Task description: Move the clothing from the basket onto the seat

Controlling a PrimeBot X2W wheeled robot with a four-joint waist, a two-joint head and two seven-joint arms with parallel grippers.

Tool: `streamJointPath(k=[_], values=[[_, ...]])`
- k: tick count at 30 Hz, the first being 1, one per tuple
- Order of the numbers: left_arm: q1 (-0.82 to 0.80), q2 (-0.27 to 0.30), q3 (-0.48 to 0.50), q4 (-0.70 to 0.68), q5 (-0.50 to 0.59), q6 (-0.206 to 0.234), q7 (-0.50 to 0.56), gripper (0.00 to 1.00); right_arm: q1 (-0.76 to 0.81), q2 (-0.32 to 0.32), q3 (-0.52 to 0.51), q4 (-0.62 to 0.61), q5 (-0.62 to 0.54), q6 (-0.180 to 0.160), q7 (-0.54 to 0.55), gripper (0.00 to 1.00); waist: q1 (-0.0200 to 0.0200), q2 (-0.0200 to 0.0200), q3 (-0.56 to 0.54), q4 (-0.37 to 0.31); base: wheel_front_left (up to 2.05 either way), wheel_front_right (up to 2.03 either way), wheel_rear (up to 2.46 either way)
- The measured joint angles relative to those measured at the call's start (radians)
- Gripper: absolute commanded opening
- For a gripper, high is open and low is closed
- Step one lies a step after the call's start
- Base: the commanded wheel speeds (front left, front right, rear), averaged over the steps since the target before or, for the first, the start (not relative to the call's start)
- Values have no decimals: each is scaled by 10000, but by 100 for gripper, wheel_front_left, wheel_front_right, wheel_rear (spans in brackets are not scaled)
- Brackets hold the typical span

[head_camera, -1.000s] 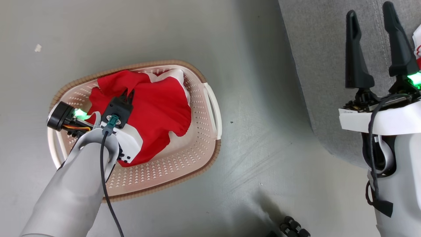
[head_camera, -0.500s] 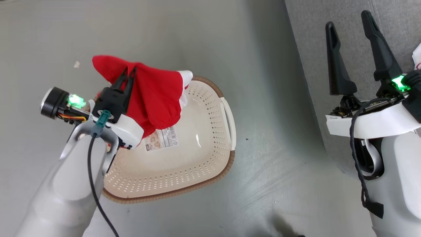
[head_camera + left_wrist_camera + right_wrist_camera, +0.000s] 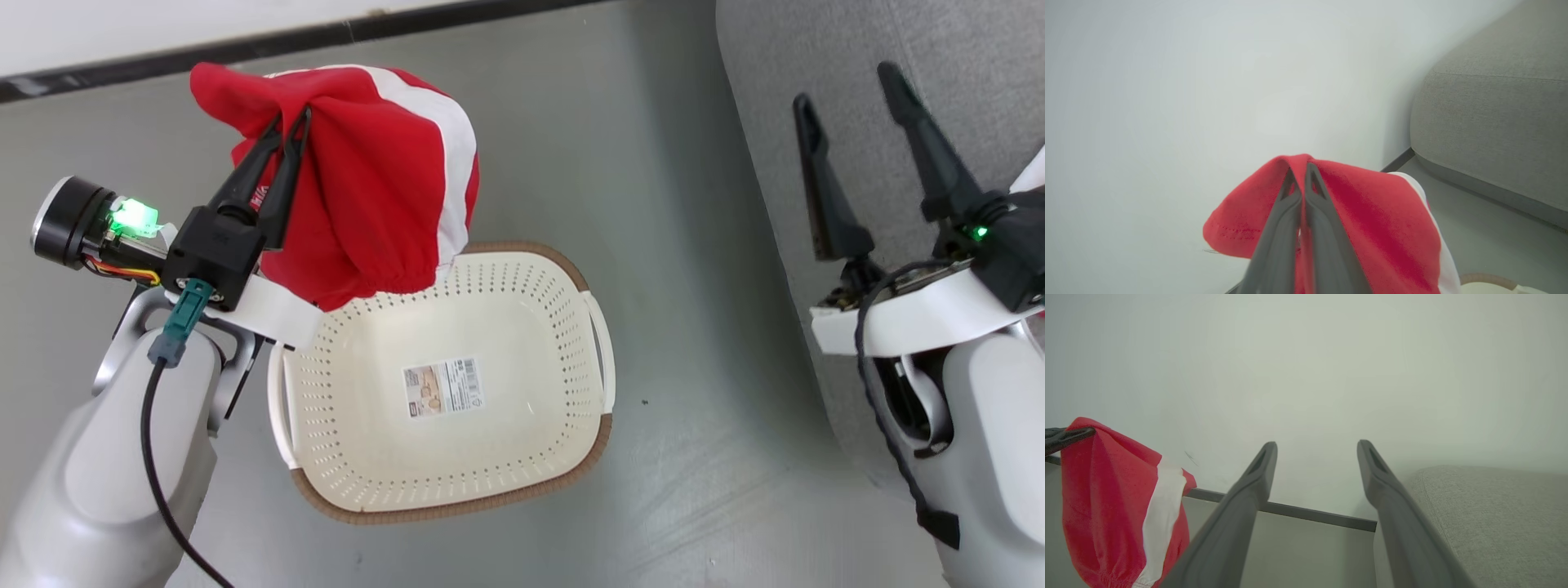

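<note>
Clothing (image 3: 367,180) first: 1 red piece with a white band hangs from the left gripper (image 3: 292,118), whose 2 dark fingers are pinched together on a bunched fold at its top, up in the air over the far-left rim of the basket (image 3: 457,510). It looks light and limp, a soft knit draping in folds down to a gathered hem. There's no stiffness at all, so a thick bunch like this is my pick for a hold; a single thin layer could slide out. Basket below: cream perforated plastic, rounded, brown woven-look rim, a sticker (image 3: 442,387) on its bottom. Smooth grey floor (image 3: 694,286) next. Right gripper (image 3: 846,82) stands with fingers wide apart, holding nothing, over the seat (image 3: 939,33), grey woven fabric with a rounded corner.
</note>
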Motion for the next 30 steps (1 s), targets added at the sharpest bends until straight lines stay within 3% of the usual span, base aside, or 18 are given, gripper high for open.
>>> streamJointPath(k=[9, 21, 30], values=[[438, 192, 174, -593, -621, -533, 0, 0, 628, -334, 742, 451, -19, 0, 0, 100, 0, 0, -1026, 244, 0, 0, 0], [828, 385, 240, -1365, -1057, -930, 0, 0, 1020, -989, 1933, 828, 301, 0, 0, 100, 0, 0, -2445, 427, 0, 0, 0], [849, 424, 150, -1852, -1223, -1062, 58, 0, 1212, -1511, 3455, 1342, 807, 0, 2, 100, 0, 0, -3457, 557, 0, 0, 0]])
